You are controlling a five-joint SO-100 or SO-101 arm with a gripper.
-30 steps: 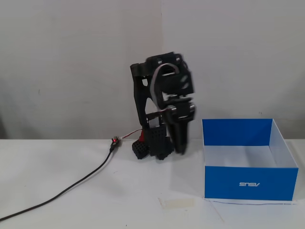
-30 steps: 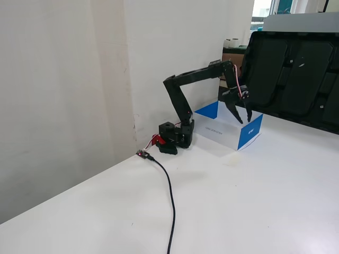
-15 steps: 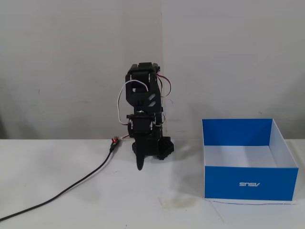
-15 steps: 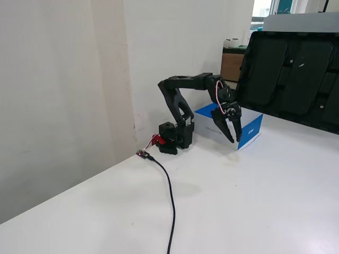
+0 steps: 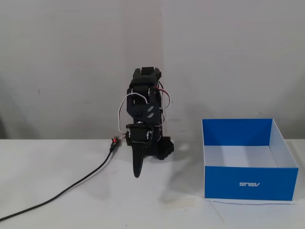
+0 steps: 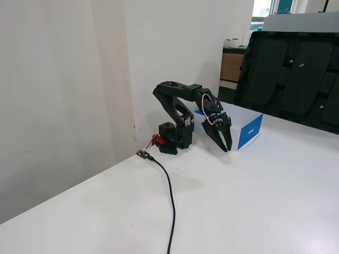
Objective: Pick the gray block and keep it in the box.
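Observation:
The gray block does not show in either fixed view. The box [image 5: 238, 175] is blue outside with a white logo and white inside; it stands open on the white table, right of the arm. It also shows behind the gripper in the other fixed view [image 6: 250, 132]. My black gripper [image 5: 137, 173] points down at a slant with its tips just above the table, left of the box. In the other fixed view the gripper [image 6: 227, 147] hangs in front of the box's corner. Its jaws look closed together with nothing between them.
A black cable [image 5: 71, 187] runs from a small board by the arm's base [image 6: 176, 137] across the table to the front left. A white wall stands behind the arm. Black panels [image 6: 296, 69] lean at the table's far side.

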